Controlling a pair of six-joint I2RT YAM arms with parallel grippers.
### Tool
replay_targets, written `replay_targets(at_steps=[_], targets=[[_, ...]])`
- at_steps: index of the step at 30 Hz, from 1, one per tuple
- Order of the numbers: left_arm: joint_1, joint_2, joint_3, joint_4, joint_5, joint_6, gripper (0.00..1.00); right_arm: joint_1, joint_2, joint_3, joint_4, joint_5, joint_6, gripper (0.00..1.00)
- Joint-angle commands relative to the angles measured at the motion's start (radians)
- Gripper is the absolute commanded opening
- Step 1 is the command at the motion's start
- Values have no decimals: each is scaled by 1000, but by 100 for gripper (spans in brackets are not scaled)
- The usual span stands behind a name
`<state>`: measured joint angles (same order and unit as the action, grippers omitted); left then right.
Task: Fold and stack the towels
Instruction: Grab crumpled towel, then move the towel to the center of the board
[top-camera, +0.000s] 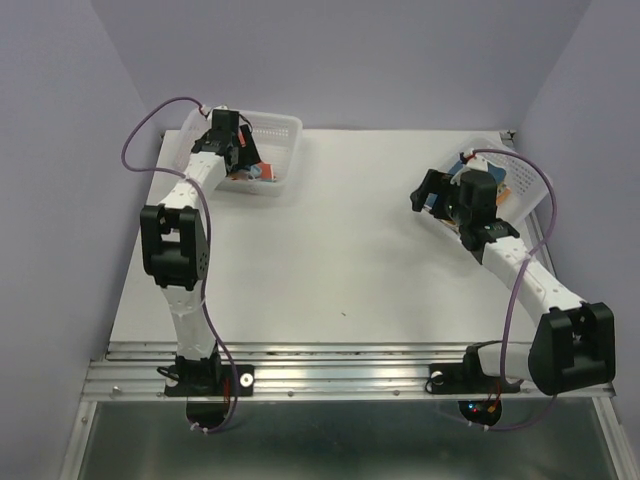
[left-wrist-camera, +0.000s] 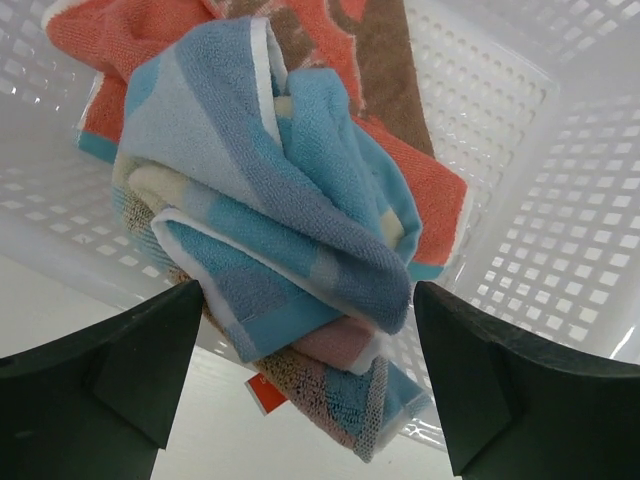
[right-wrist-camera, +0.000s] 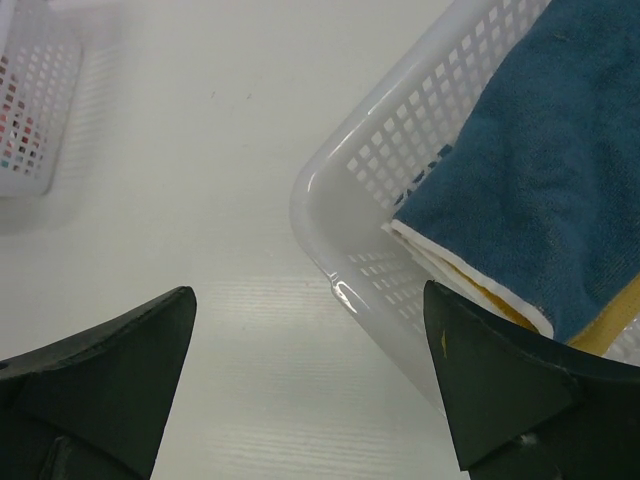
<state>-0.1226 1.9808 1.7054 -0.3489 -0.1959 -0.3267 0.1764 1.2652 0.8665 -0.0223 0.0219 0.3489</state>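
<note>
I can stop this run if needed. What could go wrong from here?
The open left hand frames the blue towel bunched with the orange towel; closing may grab both. The blue one seems to hang over the left basket rim, so pulling could drag that basket. The open right hand faces the right basket corner and might catch lattice instead of the navy towel.

Left arm (top-camera: 178, 250), right arm (top-camera: 520, 270): white links, black joint housings, black bases. Purple cable (top-camera: 178, 99) loops along each. Gripper fingers (left-wrist-camera: 110, 370) dark, matte, wedge-shaped. Small red light (top-camera: 490, 405) at right base (top-camera: 465, 380).
</note>
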Motion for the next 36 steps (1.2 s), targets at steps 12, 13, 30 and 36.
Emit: replay_targets(at_steps=[12,13,30,36], targets=[[1,147,269,-107,0,51,0,-3,14,-34,50,16,-4,100],[3,130,299,-114,7,54,0,-3,14,-34,53,13,-5,100],[-70,-388,209,33,363,63,0,-3,-190,-98,33,-86,2,100],[-251,-586,5,154,458,41,1,-2,-266,-142,25,-116,30,100]])
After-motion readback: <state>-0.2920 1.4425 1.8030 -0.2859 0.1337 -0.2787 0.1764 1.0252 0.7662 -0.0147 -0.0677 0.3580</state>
